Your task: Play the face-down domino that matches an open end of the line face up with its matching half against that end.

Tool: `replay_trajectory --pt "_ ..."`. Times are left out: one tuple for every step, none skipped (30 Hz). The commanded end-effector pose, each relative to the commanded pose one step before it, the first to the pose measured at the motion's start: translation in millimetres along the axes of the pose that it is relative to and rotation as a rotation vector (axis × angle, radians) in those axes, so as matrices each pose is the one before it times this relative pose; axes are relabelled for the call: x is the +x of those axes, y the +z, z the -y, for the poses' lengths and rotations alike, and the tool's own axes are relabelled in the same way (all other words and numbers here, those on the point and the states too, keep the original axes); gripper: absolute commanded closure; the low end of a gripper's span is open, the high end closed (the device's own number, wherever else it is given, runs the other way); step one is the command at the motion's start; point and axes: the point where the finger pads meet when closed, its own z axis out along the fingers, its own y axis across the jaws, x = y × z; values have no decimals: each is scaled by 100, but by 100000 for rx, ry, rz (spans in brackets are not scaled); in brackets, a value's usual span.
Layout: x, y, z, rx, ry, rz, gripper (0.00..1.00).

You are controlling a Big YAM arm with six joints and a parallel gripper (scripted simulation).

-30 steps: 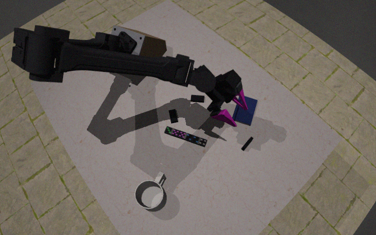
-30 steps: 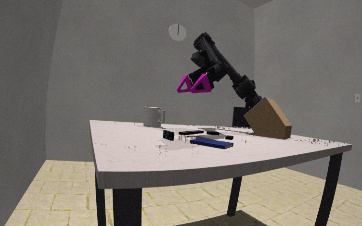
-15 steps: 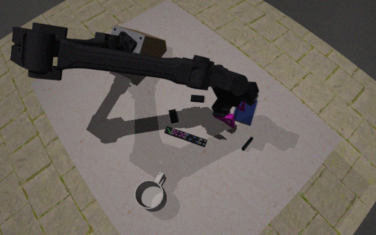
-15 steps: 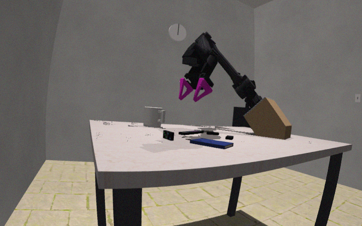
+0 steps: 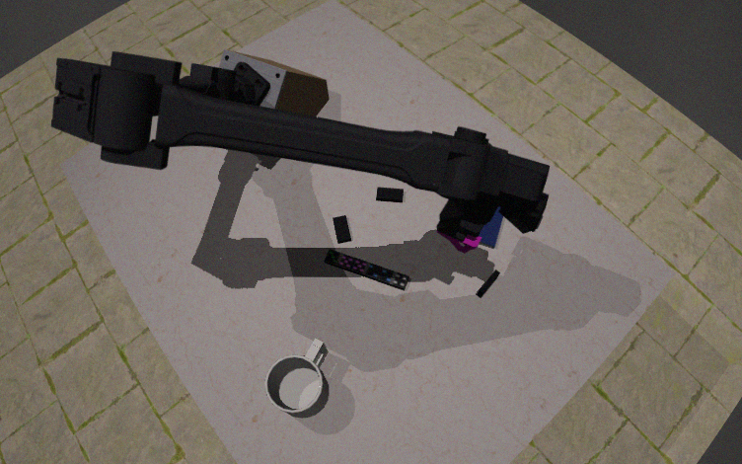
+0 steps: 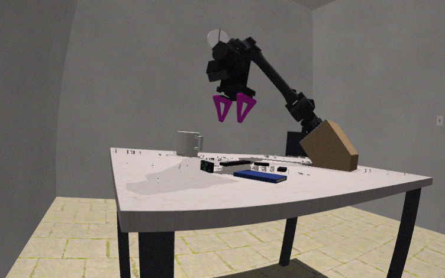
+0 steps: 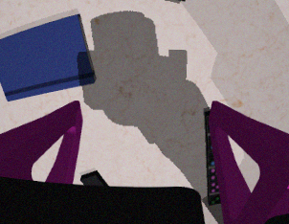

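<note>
The line of dominoes [image 5: 353,264] [image 6: 235,162] [image 7: 213,187] lies flat and face up, green pips at one end and white at the other. One domino [image 5: 487,283] [image 6: 207,165] stands on its long edge beyond the white end; green and bluish pips show on its face in the exterior view. A face-down domino [image 5: 341,229] [image 6: 261,164] lies near the green end. Another face-down domino [image 5: 389,194] [image 6: 281,169] [image 7: 94,179] lies nearer the arm's base. My gripper [image 6: 230,122] [image 7: 145,110] is open and empty, high above the table between the book and the line.
A blue book [image 5: 491,231] [image 6: 260,175] [image 7: 40,55] lies beside the gripper's position, partly hidden by the arm in the top view. A white mug [image 5: 296,385] [image 6: 187,143] stands on the far side of the line from the arm. The arm's shadows cross the line.
</note>
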Motion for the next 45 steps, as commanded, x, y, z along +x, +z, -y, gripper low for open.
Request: replay_trajectory --pt "-1943 -1873 -211 -466 11230 -3667 25" --pt "0 0 0 0 0 0 25" --pt "0 0 0 0 0 0 25" --pt "0 0 0 0 0 0 25" --pt "857 1070 406 308 -6906 741 25" --pt "-98 -185 -38 108 1201 -1435 25" --pt "-95 -186 -39 108 1201 -1435 25" --pt "-92 -188 -40 108 1201 -1435 25" --pt "-89 -189 -41 108 1201 -1435 25" --pt "-85 -190 -42 108 1201 -1435 25" --pt "-82 -192 -43 108 1201 -1435 25" --pt "-79 -193 -44 108 1201 -1435 25" --pt "-76 -194 -44 108 1201 -1435 25" --pt "-72 -195 -45 108 1201 -1435 25" --pt "0 0 0 0 0 0 25" --pt "0 0 0 0 0 0 25" --pt "0 0 0 0 0 0 25" --pt "0 0 0 0 0 0 25" --pt "0 0 0 0 0 0 25" --pt "0 0 0 0 0 0 25" --pt "0 0 0 0 0 0 25" --pt "1430 1759 249 773 -4638 -2231 25" --pt "-214 -271 2 -62 402 585 25" --pt "-216 -270 1 -62 402 585 25" --pt "-217 -269 0 -62 402 585 25" --pt "-219 -268 -1 -62 402 585 25" --pt "-220 -266 -2 -62 402 585 25" --pt "-222 -265 -3 -62 402 585 25" --pt "-223 -264 -5 -62 402 585 25" --pt "-225 -262 -6 -62 402 585 25" --pt "-226 -261 -7 -62 402 585 25" --pt "0 0 0 0 0 0 25" --pt "0 0 0 0 0 0 25" --pt "0 0 0 0 0 0 25" --pt "0 0 0 0 0 0 25" --pt "0 0 0 0 0 0 25" --pt "0 0 0 0 0 0 25" --pt "0 0 0 0 0 0 25" --pt "1962 2180 208 1249 -2867 -4902 25" --pt "-261 -312 -6 -229 126 863 25" --pt "-263 -310 -7 -229 126 863 25" --pt "-266 -308 -8 -229 126 863 25" --pt "-269 -305 -9 -229 126 863 25" --pt "-271 -303 -10 -229 126 863 25" --pt "-274 -301 -11 -229 126 863 25"
